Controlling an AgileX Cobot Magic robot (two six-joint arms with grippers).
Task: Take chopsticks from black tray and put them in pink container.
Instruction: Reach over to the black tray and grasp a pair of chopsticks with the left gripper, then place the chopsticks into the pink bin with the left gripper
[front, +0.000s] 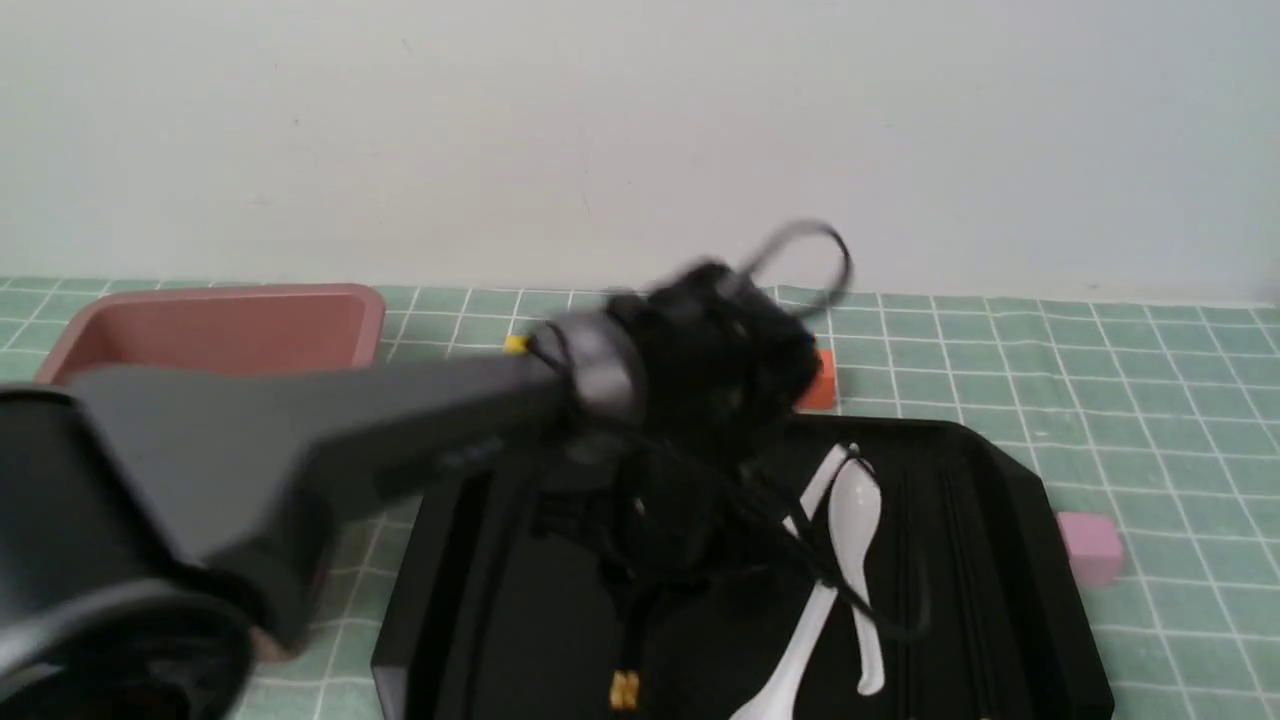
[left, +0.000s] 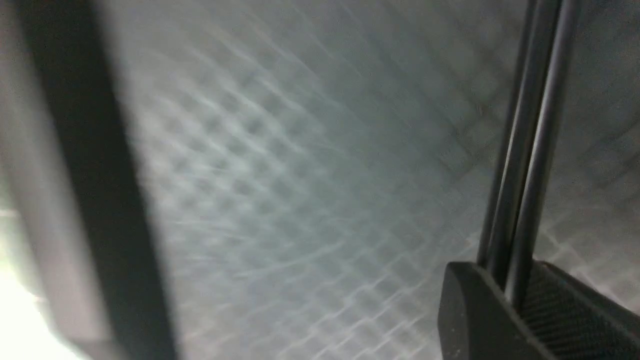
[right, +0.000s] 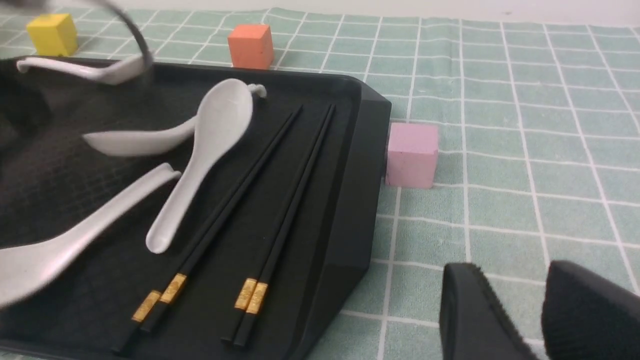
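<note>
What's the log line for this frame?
left gripper: shut on chopsticks | right gripper: open | other chopsticks: two pairs in black tray | pink container: left of tray

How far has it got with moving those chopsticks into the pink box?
No sticks show in the pink container yet, though the left arm hides part of it. In hand: the left fingers clamp two chopsticks. To go: four chopsticks lie in the black tray.
</note>
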